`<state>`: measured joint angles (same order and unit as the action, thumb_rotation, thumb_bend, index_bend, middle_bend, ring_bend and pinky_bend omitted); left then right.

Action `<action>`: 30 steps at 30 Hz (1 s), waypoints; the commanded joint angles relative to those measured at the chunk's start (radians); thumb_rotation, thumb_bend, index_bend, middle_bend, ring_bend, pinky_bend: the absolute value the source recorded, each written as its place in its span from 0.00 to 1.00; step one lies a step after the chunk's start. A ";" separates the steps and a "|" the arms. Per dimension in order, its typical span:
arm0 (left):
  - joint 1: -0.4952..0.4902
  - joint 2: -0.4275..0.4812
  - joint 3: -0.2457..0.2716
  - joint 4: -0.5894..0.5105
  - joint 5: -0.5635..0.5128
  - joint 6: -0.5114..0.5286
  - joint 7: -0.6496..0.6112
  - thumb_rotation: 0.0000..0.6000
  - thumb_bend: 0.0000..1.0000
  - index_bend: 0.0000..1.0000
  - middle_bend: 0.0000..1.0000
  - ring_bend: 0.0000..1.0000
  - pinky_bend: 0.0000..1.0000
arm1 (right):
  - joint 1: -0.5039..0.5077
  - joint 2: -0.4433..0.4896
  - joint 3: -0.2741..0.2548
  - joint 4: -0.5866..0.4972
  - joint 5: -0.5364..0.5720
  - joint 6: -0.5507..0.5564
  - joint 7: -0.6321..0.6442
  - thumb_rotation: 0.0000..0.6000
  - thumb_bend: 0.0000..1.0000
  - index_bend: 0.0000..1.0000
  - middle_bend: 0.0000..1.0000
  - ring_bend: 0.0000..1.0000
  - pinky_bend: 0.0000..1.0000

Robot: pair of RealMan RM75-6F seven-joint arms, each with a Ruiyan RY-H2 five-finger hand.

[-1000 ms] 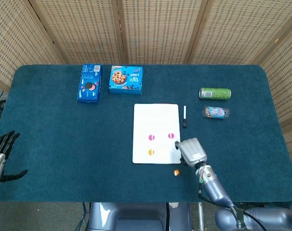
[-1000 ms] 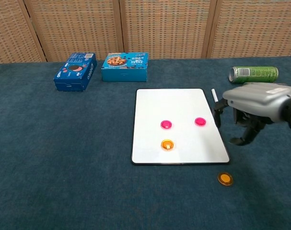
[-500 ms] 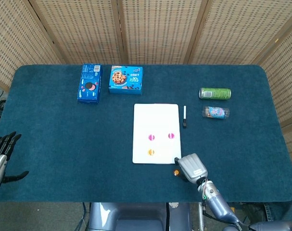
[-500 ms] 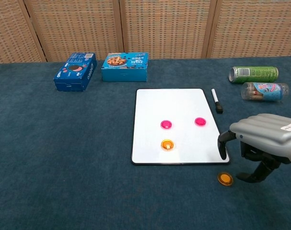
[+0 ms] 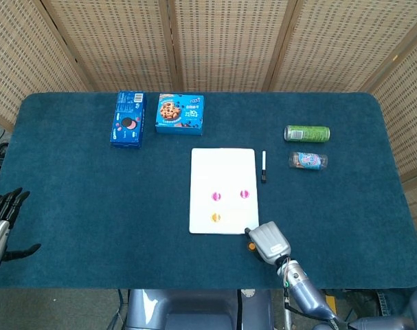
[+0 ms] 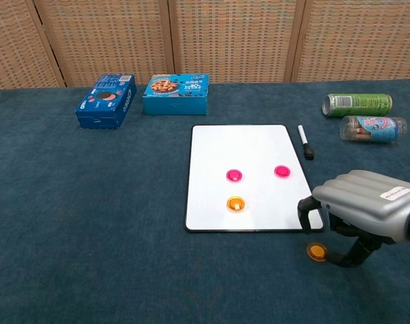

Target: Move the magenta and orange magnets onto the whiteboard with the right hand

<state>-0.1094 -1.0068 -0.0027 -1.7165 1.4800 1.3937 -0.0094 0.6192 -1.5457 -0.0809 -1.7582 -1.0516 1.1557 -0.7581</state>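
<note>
Loose orange magnet (image 6: 317, 252) on the cloth just off the whiteboard's (image 6: 245, 152) near right corner, right hand (image 6: 363, 212) poised over it, fingers apart and empty, two magenta magnets (image 6: 234, 176) and another orange one (image 6: 236, 203) on the board, left hand (image 5: 1, 223) spread at the table's (image 5: 71, 199) edge.

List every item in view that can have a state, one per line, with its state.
Whiteboard: flat on the table, carries three magnets.
Magenta magnets: both on the whiteboard.
Orange magnet: on the whiteboard.
Second orange magnet: on the cloth, off the whiteboard, not held.
Right hand: over the second orange magnet, fingers apart, holding nothing.
Left hand: at the table's edge, holding nothing.
Marker: capped, lying flat.
Green can: on its side.
</note>
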 commanded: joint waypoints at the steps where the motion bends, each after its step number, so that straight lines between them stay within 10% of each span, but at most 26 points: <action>1: 0.000 -0.001 0.000 0.000 0.000 0.000 0.002 1.00 0.00 0.00 0.00 0.00 0.00 | -0.002 -0.008 0.002 0.007 -0.001 -0.004 -0.006 1.00 0.35 0.39 0.97 0.90 1.00; 30: 0.000 -0.002 -0.001 -0.001 -0.004 0.000 0.008 1.00 0.00 0.00 0.00 0.00 0.00 | -0.030 -0.037 0.010 0.063 -0.013 -0.041 -0.025 1.00 0.35 0.39 0.97 0.90 1.00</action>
<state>-0.1089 -1.0091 -0.0040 -1.7180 1.4758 1.3940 -0.0011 0.5897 -1.5829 -0.0706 -1.6951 -1.0647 1.1152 -0.7827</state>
